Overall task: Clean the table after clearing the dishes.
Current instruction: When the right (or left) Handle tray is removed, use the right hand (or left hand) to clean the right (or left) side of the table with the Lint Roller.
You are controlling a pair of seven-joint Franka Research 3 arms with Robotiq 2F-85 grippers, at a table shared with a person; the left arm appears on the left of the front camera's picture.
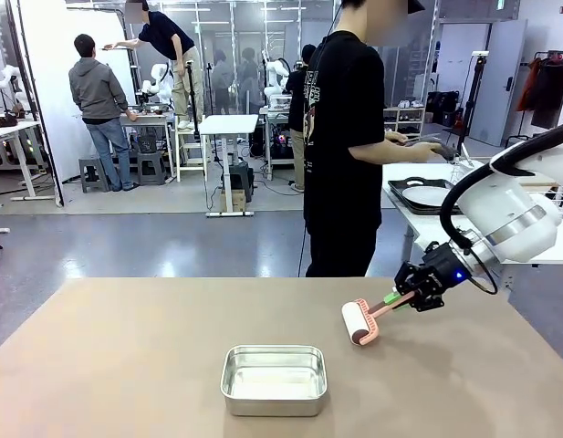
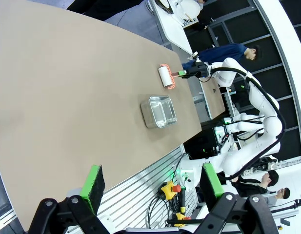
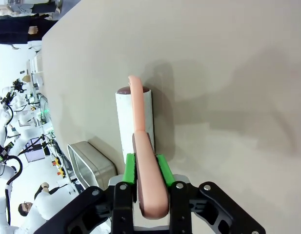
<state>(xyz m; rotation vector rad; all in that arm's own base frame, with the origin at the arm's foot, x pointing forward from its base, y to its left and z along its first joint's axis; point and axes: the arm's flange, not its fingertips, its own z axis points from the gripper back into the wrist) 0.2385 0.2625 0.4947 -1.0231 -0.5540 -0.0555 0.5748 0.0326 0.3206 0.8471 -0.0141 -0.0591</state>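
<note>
Now the right tool (image 3: 146, 168) clamps a lint roller's (image 1: 360, 323) pink handle, apparently pressing it to the bare worktop (image 1: 126, 356); the left tool (image 2: 152, 183) hangs open, and the dishes (image 1: 429, 195) sit on the side table.

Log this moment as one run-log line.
right tool: shut on roller, on table | left tool: open, empty | pan: on table | dishes: on side table

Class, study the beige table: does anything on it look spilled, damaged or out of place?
Nothing looks spilled or damaged. A steel pan sits upright and empty on the table. The right hand grips a pink-handled lint roller resting on the tabletop, apart from the pan.
</note>
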